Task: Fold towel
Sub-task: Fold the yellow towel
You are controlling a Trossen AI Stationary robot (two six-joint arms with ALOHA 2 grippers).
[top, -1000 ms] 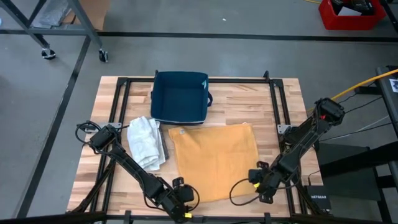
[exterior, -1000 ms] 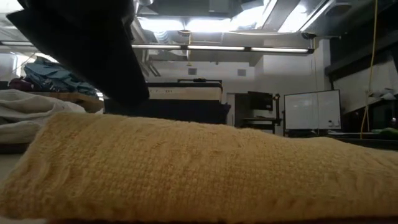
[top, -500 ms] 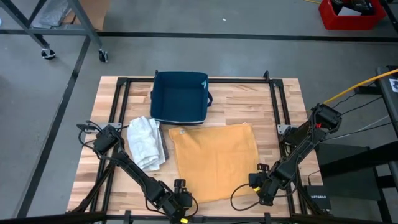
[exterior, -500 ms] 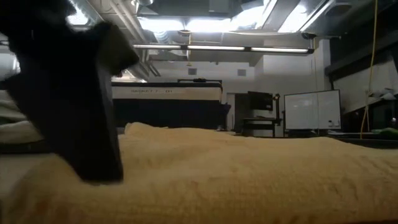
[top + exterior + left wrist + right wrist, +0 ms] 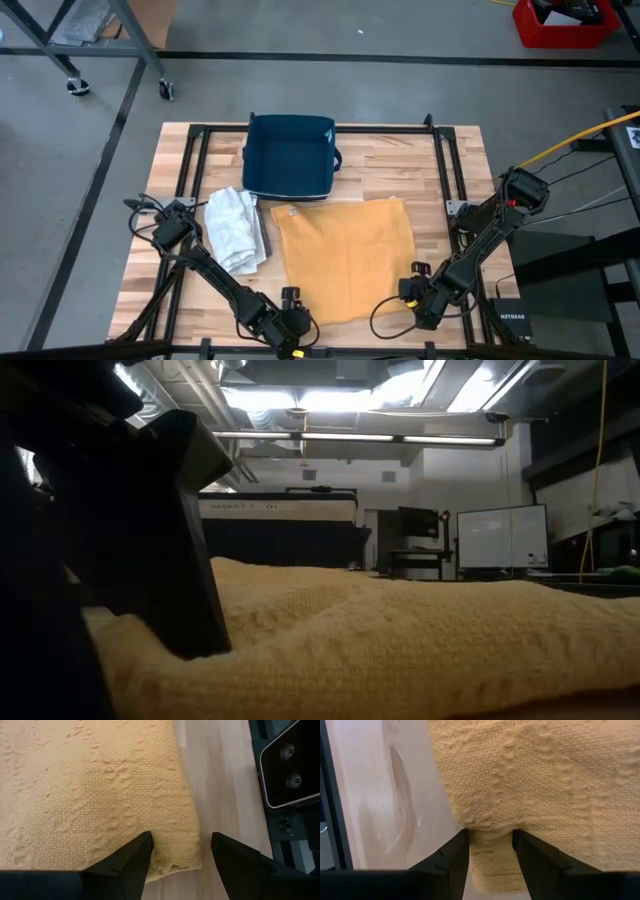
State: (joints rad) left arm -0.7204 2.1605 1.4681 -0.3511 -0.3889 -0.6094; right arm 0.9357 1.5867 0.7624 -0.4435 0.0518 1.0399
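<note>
on the wooden slatted table, the flat yellow woven towel lay beside a dark blue fabric bin. left gripper straddled its near corner, fingers spread. right gripper straddled the opposite near corner.

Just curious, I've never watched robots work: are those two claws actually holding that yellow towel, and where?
Left tool: open, straddling a near corner of the yellow towel, not holding. Right tool: fingers either side of the other near corner; a pinch cannot be confirmed.

Both arms are dark and slim, with black looping cables; the right hand carries a small yellow mark.
</note>
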